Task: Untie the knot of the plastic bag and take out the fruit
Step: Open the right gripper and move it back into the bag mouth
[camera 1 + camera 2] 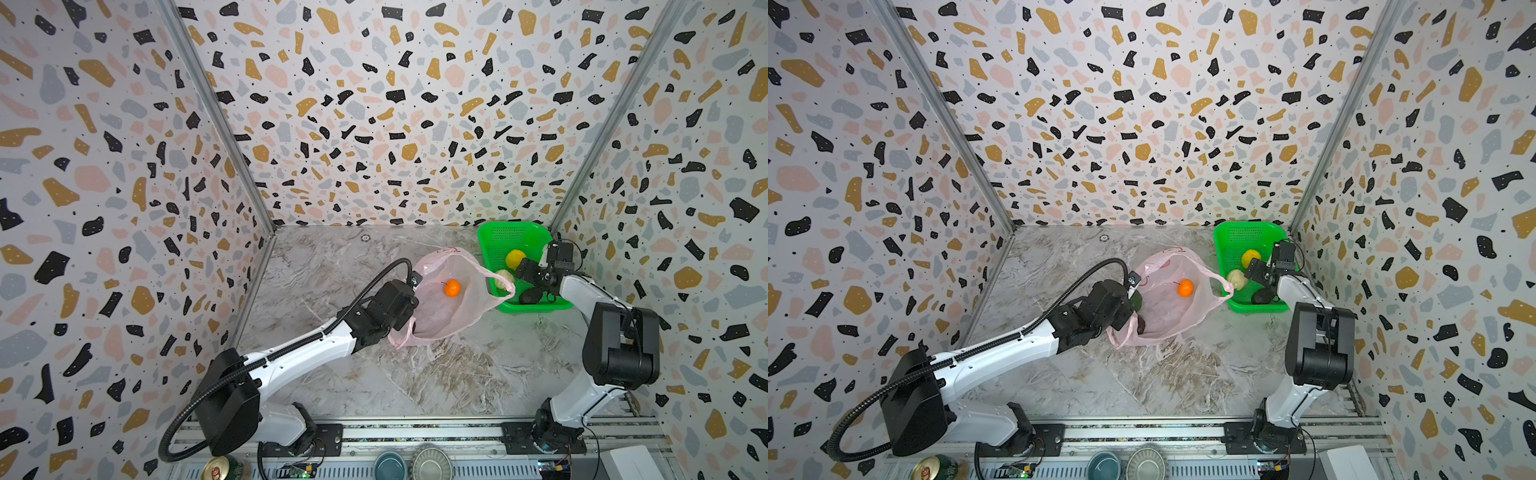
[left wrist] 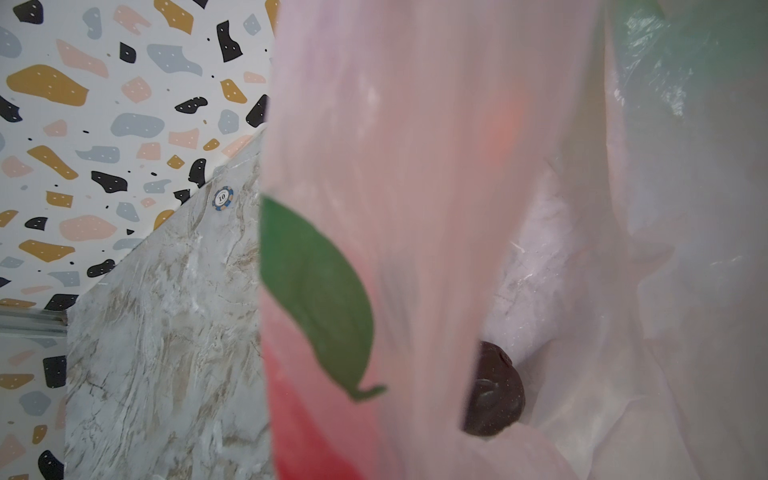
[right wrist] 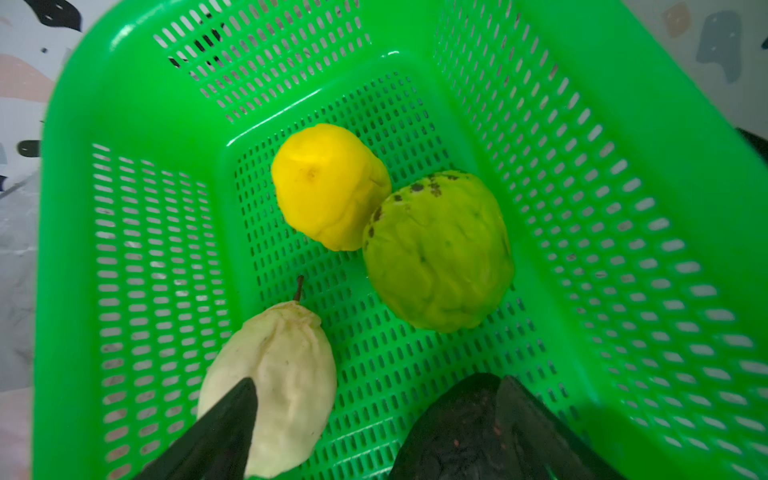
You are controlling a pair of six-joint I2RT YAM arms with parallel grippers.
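1. Overhead, both top views: plastic bag (image 1: 440, 320) lies open, no knot visible, orange (image 1: 452, 288) inside. Left gripper (image 1: 414, 282) pinched shut on its rim; a slip would collapse the mouth. Handle loop (image 1: 510, 291) drapes over the green basket (image 1: 494, 241) rim, likely snag.
2. Left wrist: pink film fills view; dark round fruit (image 2: 494, 390) low inside; fingers unseen.
3. Right wrist: right gripper (image 3: 376, 380) spread wide, empty, above avocado (image 3: 453, 428) beside pear (image 3: 286, 365); careless withdrawal could knock them.

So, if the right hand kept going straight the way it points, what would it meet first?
Probably the green basket's mesh floor, between the cream-white fruit and the blackish-brown fruit. The open right hand straddles that gap; depth is unclear, so a finger could brush either fruit first.
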